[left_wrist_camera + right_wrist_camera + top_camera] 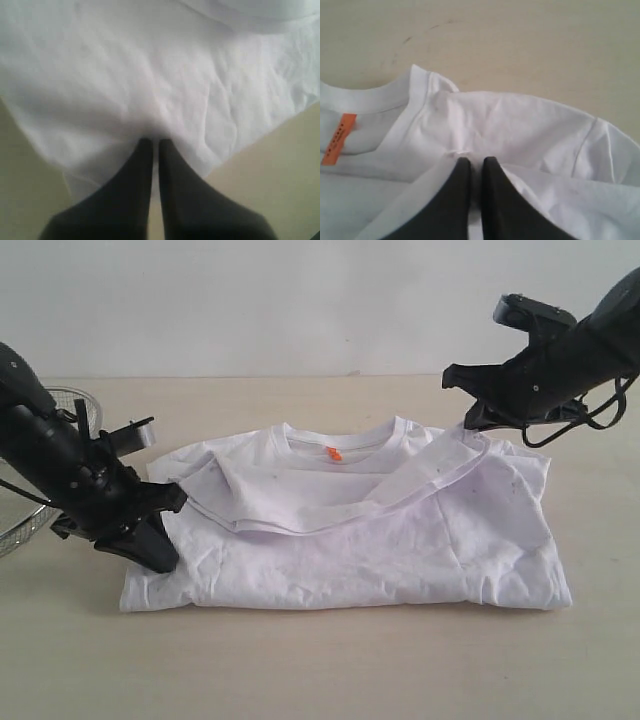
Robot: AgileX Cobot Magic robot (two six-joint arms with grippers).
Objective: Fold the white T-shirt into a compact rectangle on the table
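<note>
Right, your white short-sleeved T-shirt lies in the middle of the wide pale beige wood-grain table. Its neck points toward the far wall, and the small orange neck tag shows inside the ribbed collar. On the left of the exterior view, one side is folded in over the chest. On the right, a band of cloth rises off the body up to your right gripper, whose black jaws are pinched together on that white fabric, near the collar. Your left gripper sits at the shirt's lower left edge, tips down, its jaws likewise closed on the cloth, which puckers at their points. The round wire-mesh basket stands at the table's left edge, partly behind the left arm; you cannot tell what is in it. The shirt fabric looks soft and creased, with faint dark specks, and its outline is a rough rectangle. The tabletop is smooth, with faint scuffs.
</note>
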